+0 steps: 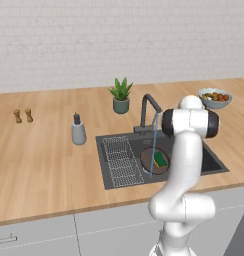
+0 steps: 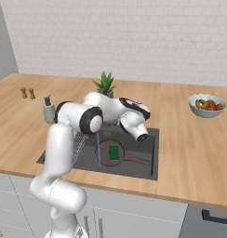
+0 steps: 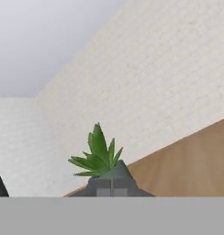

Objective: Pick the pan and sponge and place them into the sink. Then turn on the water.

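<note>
The pan [image 1: 153, 161] is seen lying in the sink [image 1: 119, 177], with the sponge [image 1: 160, 160] resting on it, and a thin blue stream of water [image 1: 154, 145] is falling from the faucet [image 1: 149, 112] onto the pan's edge, so the task is judged to be all but complete. The gripper [image 3: 112, 192] is pointed towards the potted plant [image 1: 120, 95] and the brick wall [image 1: 119, 35], its two small tips glimpsed side by side at the bottom of the hand view; whether they are parted or closed cannot be told with confidence, since so little of them is shown, though nothing is seen held between them. What is left is probably best done by drawing the hand back slowly and clear of the faucet, so that the lever is not nudged and the flow is not cut. The wooden counter [image 1: 39, 155] is spread wide around the basin: a soap bottle [image 1: 78, 130] is placed just left of the sink, two small shakers [image 1: 23, 116] are set further left, and a fruit bowl [image 1: 215, 97] is kept well to the right. Grey cabinet fronts [image 1: 44, 235] are fitted below the counter.
</note>
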Controlling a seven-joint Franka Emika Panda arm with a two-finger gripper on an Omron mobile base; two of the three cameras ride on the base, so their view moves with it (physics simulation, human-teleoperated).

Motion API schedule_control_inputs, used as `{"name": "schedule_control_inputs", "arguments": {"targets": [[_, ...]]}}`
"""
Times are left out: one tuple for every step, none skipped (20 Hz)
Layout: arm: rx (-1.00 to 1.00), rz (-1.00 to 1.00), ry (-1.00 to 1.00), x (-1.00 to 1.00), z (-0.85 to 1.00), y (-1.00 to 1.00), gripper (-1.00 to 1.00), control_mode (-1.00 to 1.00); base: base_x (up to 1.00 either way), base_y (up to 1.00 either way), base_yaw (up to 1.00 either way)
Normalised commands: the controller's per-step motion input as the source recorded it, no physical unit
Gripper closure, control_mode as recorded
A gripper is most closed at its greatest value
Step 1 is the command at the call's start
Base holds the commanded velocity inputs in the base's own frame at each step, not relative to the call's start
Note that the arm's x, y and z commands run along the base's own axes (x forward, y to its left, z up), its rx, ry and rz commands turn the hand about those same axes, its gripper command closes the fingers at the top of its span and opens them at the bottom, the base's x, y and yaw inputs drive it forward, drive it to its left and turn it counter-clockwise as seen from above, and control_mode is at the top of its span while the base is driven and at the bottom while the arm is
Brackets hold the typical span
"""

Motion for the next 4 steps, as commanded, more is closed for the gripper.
{"name": "schedule_control_inputs", "arguments": {"targets": [[0.1,0.0,-0.23,-0.76,1.0,-0.48,1.0,-1.0,0.0,0.0,0.0],[0.09,0.0,-0.21,-0.84,1.0,-0.38,1.0,-1.0,0.0,0.0,0.0],[0.08,0.0,-0.2,-0.93,1.0,-0.31,1.0,-1.0,0.0,0.0,0.0],[0.08,0.0,-0.17,-1.0,1.0,-0.22,1.0,-1.0,0.0,0.0,0.0]]}}
